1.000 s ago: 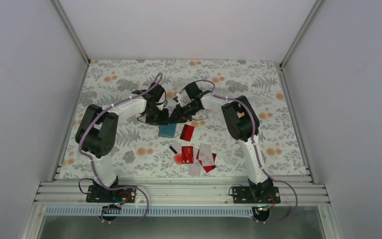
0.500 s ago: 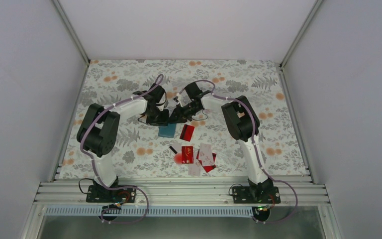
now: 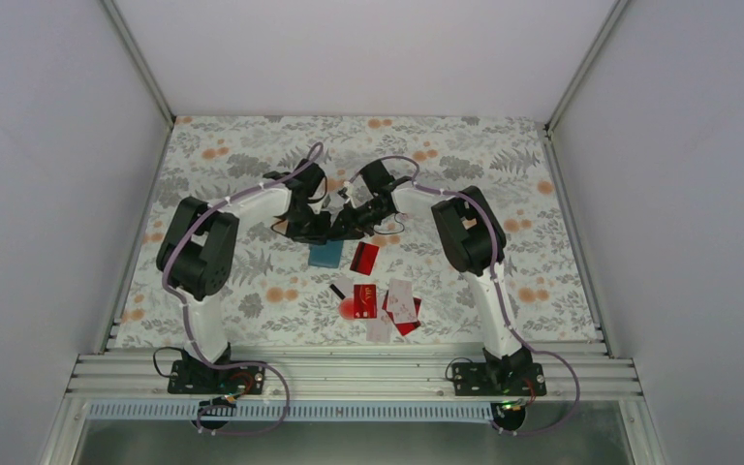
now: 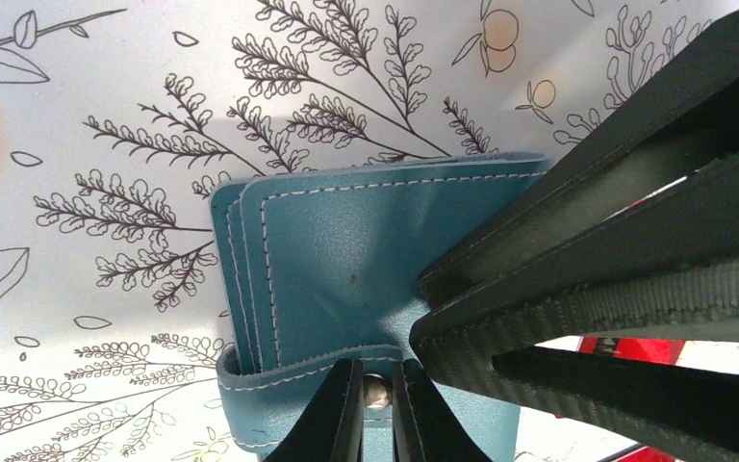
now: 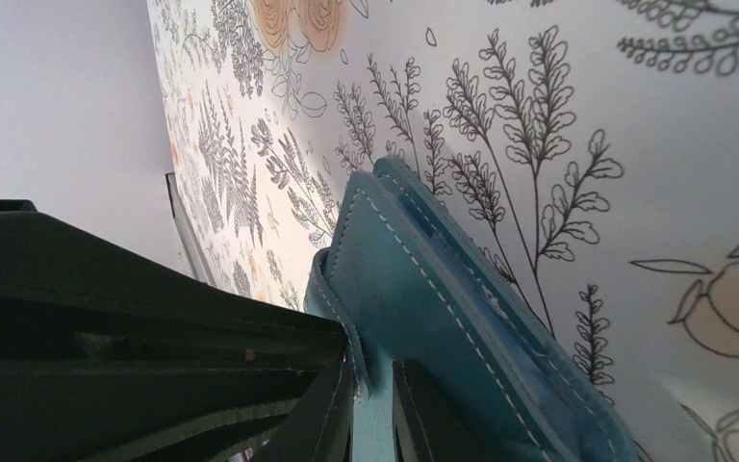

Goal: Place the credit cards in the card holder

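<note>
The teal card holder (image 3: 325,254) lies mid-table, and both grippers meet at its far edge. In the left wrist view my left gripper (image 4: 377,390) is shut on the holder's (image 4: 346,260) strap flap, a metal snap pinched between its fingertips. My right gripper (image 5: 373,395) is shut on a fold of the holder (image 5: 443,289) beside that flap; its fingers (image 4: 616,318) crowd the left wrist view. One red credit card (image 3: 364,257) lies right of the holder. More red and pale credit cards (image 3: 394,306) lie in a loose heap nearer the bases.
A round red blob (image 3: 351,310) and a tiny black piece (image 3: 337,290) lie left of the card heap. The floral mat (image 3: 504,194) covers the table, with white walls on three sides. The left gripper's black fingers (image 5: 135,318) fill the right wrist view's left.
The left arm's elbow has shifted slightly forward and right, and its jaws have closed a little tighter on the flap. The holder, cards and right arm have not moved.
</note>
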Robot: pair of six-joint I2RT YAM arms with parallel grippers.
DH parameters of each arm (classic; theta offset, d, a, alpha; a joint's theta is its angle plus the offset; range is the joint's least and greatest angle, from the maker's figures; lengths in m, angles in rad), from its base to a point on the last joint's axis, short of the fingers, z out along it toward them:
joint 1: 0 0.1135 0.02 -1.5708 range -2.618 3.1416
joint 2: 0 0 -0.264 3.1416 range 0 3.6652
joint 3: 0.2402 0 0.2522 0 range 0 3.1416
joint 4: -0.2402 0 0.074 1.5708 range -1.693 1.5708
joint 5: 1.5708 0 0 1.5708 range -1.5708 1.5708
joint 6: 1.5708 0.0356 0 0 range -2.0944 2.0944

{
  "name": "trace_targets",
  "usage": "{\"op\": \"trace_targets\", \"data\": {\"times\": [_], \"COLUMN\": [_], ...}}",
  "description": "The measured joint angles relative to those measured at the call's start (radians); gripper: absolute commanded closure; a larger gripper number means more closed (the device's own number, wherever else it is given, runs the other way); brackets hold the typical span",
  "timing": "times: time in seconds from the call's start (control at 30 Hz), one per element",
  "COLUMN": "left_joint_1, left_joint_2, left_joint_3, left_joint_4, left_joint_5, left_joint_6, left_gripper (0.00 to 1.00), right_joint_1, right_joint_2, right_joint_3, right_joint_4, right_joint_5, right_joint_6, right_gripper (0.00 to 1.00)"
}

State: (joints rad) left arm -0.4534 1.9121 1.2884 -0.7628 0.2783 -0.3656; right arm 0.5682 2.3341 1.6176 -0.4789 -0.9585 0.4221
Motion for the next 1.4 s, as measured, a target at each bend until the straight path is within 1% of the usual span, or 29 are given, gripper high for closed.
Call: {"op": "trace_targets", "data": {"times": [0.27, 0.53, 0.57, 0.63, 0.7, 0.77, 0.87, 0.9, 1.0, 1.07, 1.13, 1.23, 1.3, 1.4], "left_joint_1": [-0.026, -0.039, -0.039, -0.039, -0.039, -0.039, -0.039, -0.039, -0.05, -0.058, -0.064, -0.063, -0.06, -0.052], "left_joint_2": [0.031, 0.045, 0.045, 0.045, 0.045, 0.045, 0.045, 0.045, 0.04, 0.017, -0.024, -0.114, -0.175, -0.288], "left_joint_3": [0.058, 0.083, 0.083, 0.084, 0.084, 0.09, 0.107, 0.114, 0.162, 0.199, 0.228, 0.273, 0.291, 0.279], "left_joint_4": [-0.057, -0.084, -0.084, -0.082, -0.086, -0.093, -0.112, -0.115, -0.121, -0.124, -0.129, -0.126, -0.114, -0.074], "left_joint_5": [-0.051, -0.077, -0.079, -0.084, -0.098, -0.116, -0.137, -0.14, -0.14, -0.146, -0.156, -0.181, -0.201, -0.253], "left_joint_6": [0.017, 0.018, 0.018, 0.018, 0.016, 0.015, 0.016, 0.016, 0.012, 0.012, 0.018, 0.021, 0.034, 0.043], "left_gripper": [0.97, 0.96, 0.93, 0.82, 0.75, 0.7, 0.67, 0.65, 0.57, 0.47, 0.34, 0.22, 0.2, 0.17], "right_joint_1": [0.0, 0.0, 0.0, 0.0, -0.001, -0.001, -0.001, -0.001, -0.006, -0.01, -0.016, -0.026, -0.031, -0.037], "right_joint_2": [0.0, 0.0, 0.0, -0.001, -0.003, -0.009, -0.017, -0.021, -0.029, -0.032, -0.053, -0.132, -0.211, -0.378], "right_joint_3": [0.0, 0.0, 0.0, 0.0, 0.003, 0.011, 0.04, 0.051, 0.113, 0.151, 0.183, 0.208, 0.215, 0.183], "right_joint_4": [0.0, 0.0, -0.001, -0.003, -0.011, -0.028, -0.076, -0.091, -0.142, -0.169, -0.201, -0.243, -0.256, -0.232], "right_joint_5": [0.0, 0.001, 0.001, 0.002, 0.009, 0.024, 0.069, 0.09, 0.191, 0.24, 0.292, 0.362, 0.414, 0.523], "right_joint_6": [0.0, 0.0, 0.0, -0.002, -0.006, -0.009, -0.024, -0.027, -0.048, -0.058, -0.074, -0.097, -0.109, -0.139], "right_gripper": [0.87, 0.87, 0.87, 0.87, 0.85, 0.81, 0.76, 0.75, 0.72, 0.69, 0.63, 0.55, 0.52, 0.49]}}
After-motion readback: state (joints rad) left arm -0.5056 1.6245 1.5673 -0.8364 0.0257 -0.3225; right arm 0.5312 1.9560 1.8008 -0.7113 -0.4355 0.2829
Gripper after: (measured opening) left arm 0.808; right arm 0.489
